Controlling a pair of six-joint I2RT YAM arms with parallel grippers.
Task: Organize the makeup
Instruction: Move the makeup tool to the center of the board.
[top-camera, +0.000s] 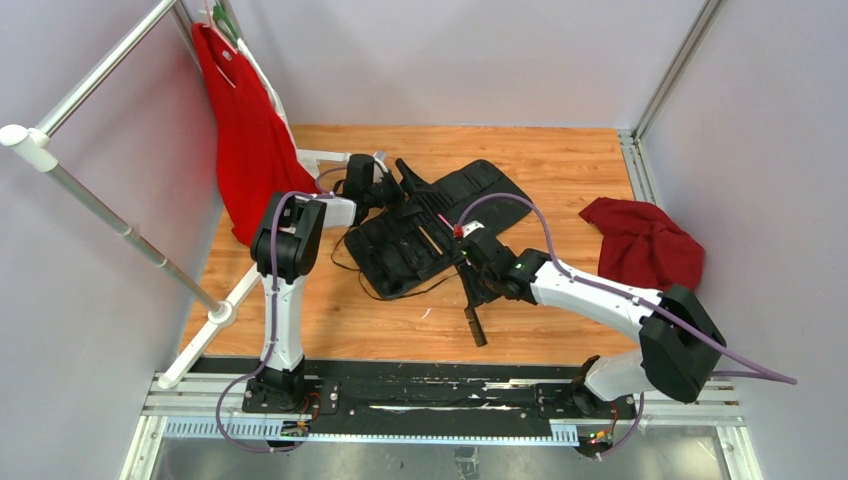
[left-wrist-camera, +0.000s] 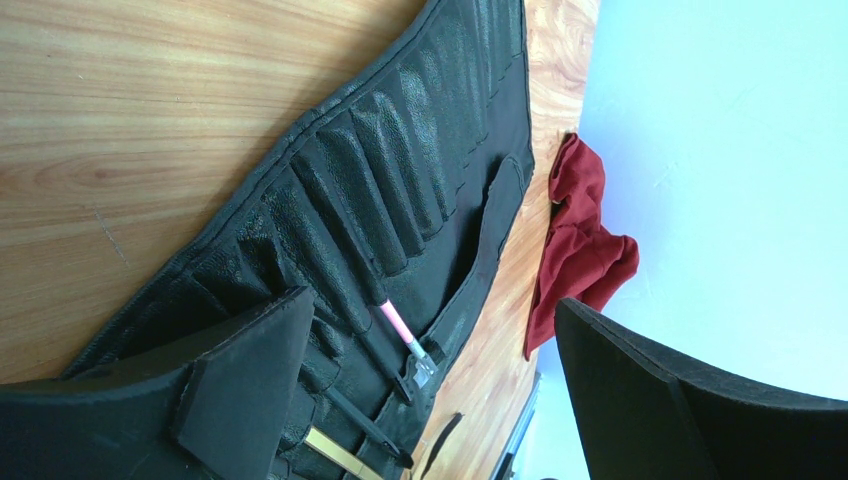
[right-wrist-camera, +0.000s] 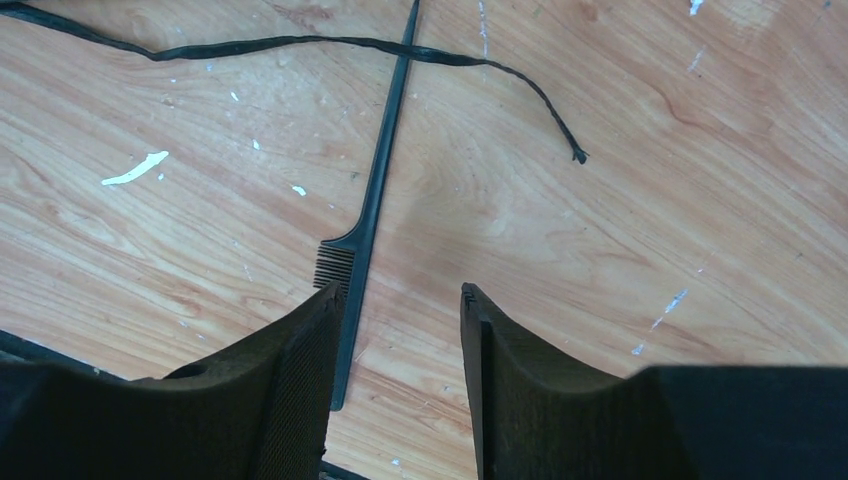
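Nearest the arm bases, a thin black tail comb (right-wrist-camera: 370, 200) lies flat on the light wooden counter (top-camera: 560, 160), loose and outside any slot. The right pincer (right-wrist-camera: 400, 295) hangs just above it, spread, with bare wood showing between its two dark fingers and nothing pinched. The comb's toothed end sits just beside the left-hand finger in the wrist view; whether they touch cannot be told. A thin black cord (right-wrist-camera: 300, 42) trails across the wood and crosses over the comb's tail.

Beyond that, the black fabric slotted roll (left-wrist-camera: 400, 150) is laid open on the middle of the counter. Tucked into slots at one end are a pink-shafted makeup brush (left-wrist-camera: 398, 325) with a silver ferrule, a slim black brush (left-wrist-camera: 370, 425) just beside it, and a tan-shafted brush (left-wrist-camera: 335, 452) next along. The remaining slots in the left wrist view look puffed up in rounded ridges.

The left pincer (left-wrist-camera: 430, 302) is spread wide over that end of the roll, one finger low over the fabric, gripping nothing.

Farther right, well apart from the roll, a crumpled dark red cloth (top-camera: 640, 240) rests on the counter. At the far left, a bright red garment (top-camera: 245, 150) hangs from a white tubular rack (top-camera: 100, 70).
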